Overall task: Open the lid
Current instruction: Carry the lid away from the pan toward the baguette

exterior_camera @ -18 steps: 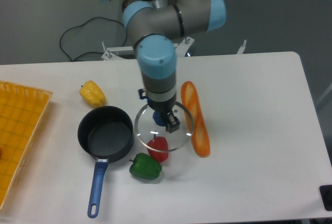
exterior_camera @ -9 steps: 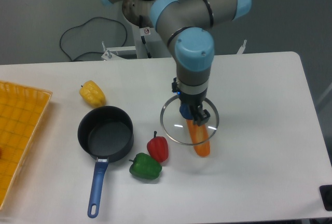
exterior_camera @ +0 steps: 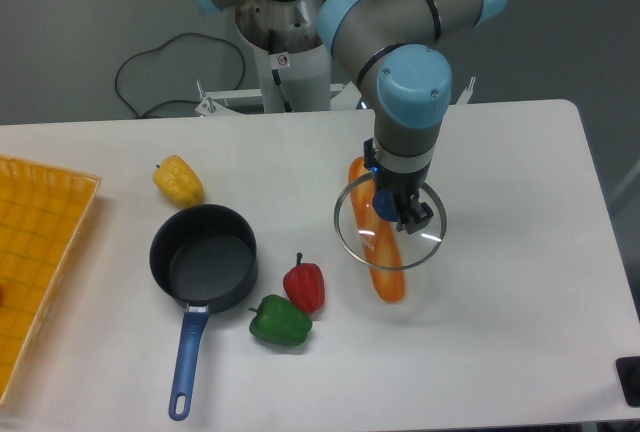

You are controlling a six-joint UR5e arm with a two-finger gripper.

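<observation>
One gripper was seen pinching the blue knob of the lid, which was held above the orange baguette, well right of the saucepan. The saucepan was uncovered and held nothing. Red and green peppers lay beside it on the white table, a yellow pepper behind it.

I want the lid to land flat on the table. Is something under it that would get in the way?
Yes. The gripper holds the lid by its knob right over the long orange bread, which shows through the glass. Lowered here, it would likely rest on the bread. The table to the right looks bare.
</observation>
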